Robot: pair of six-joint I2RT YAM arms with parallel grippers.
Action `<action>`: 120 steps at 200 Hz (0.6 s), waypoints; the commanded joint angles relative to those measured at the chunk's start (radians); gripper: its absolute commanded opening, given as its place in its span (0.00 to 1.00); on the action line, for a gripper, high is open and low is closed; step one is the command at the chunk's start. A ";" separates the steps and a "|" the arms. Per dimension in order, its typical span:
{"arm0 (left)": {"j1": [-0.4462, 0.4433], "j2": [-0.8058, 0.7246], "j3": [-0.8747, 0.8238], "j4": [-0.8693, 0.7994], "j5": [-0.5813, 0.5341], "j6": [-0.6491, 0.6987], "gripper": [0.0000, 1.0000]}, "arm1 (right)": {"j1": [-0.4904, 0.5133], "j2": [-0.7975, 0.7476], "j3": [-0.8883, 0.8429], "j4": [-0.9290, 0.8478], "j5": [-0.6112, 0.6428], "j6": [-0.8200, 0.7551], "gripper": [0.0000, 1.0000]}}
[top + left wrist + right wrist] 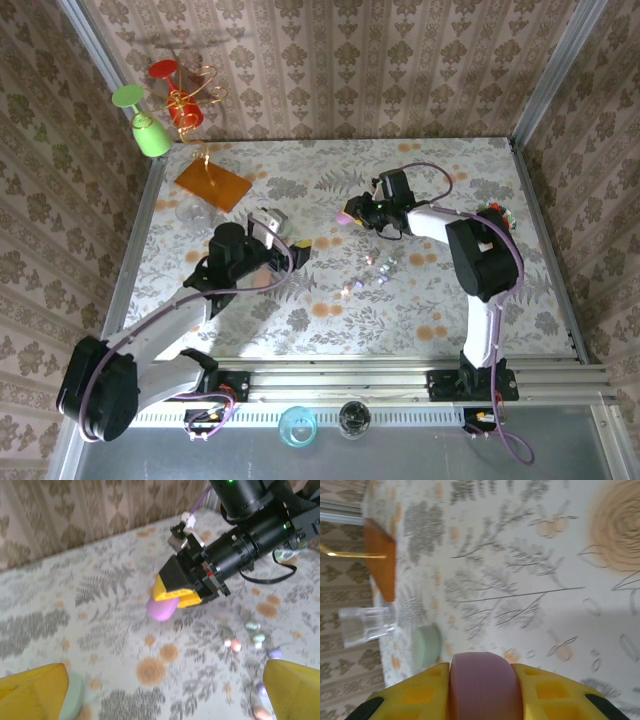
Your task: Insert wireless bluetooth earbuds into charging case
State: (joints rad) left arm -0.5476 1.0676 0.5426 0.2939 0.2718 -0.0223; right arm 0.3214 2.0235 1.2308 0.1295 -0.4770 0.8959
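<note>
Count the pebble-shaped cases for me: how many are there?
3: a purple case clamped in the right gripper, a green case and a pink case lying on the table. Others may be hidden.

I read the top external view as bright and evenly lit from above. The arms (pixel 480 262) cast only soft, faint shadows on the table (pixel 440 200). The left wrist view is soft overall, and its near yellow fingers (pixel 35 692) are defocused. In the right wrist view the purple case (pixel 481 685) blurs at close range, while the table print beyond it is sharper.
</note>
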 commanded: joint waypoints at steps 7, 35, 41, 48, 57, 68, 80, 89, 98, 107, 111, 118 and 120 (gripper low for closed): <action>-0.007 -0.058 0.041 -0.331 -0.119 -0.069 1.00 | -0.001 0.078 0.068 -0.050 0.048 0.015 0.16; -0.008 -0.064 0.082 -0.489 -0.152 -0.116 1.00 | -0.001 0.123 0.089 -0.058 0.091 0.018 0.18; -0.008 -0.059 0.089 -0.520 -0.158 -0.129 1.00 | -0.002 0.129 0.087 -0.063 0.114 0.019 0.18; -0.007 -0.049 0.101 -0.556 -0.166 -0.150 1.00 | -0.004 0.134 0.086 -0.066 0.123 0.014 0.19; -0.006 -0.037 0.117 -0.602 -0.185 -0.177 1.00 | -0.008 0.139 0.085 -0.072 0.128 0.015 0.21; -0.004 -0.020 0.134 -0.647 -0.211 -0.232 1.00 | -0.013 0.134 0.076 -0.060 0.129 0.017 0.27; -0.003 -0.003 0.148 -0.690 -0.234 -0.279 1.00 | -0.018 0.122 0.071 -0.060 0.136 0.013 0.34; -0.004 0.006 0.151 -0.703 -0.252 -0.300 1.00 | -0.021 0.107 0.065 -0.058 0.141 0.007 0.41; -0.004 0.008 0.141 -0.708 -0.272 -0.326 1.00 | -0.025 0.089 0.058 -0.064 0.151 -0.002 0.47; -0.004 0.008 0.129 -0.707 -0.288 -0.342 1.00 | -0.031 0.069 0.050 -0.071 0.162 -0.009 0.54; -0.004 0.008 0.125 -0.707 -0.296 -0.346 1.00 | -0.033 0.056 0.044 -0.072 0.167 -0.014 0.57; -0.005 0.006 0.119 -0.710 -0.311 -0.351 1.00 | -0.037 0.035 0.030 -0.073 0.177 -0.018 0.60; -0.005 0.007 0.118 -0.713 -0.316 -0.353 1.00 | -0.040 0.029 0.026 -0.073 0.179 -0.019 0.61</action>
State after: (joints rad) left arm -0.5495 1.0729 0.6628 -0.3450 0.0380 -0.2905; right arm 0.3054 2.1098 1.3014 0.1078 -0.3870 0.9096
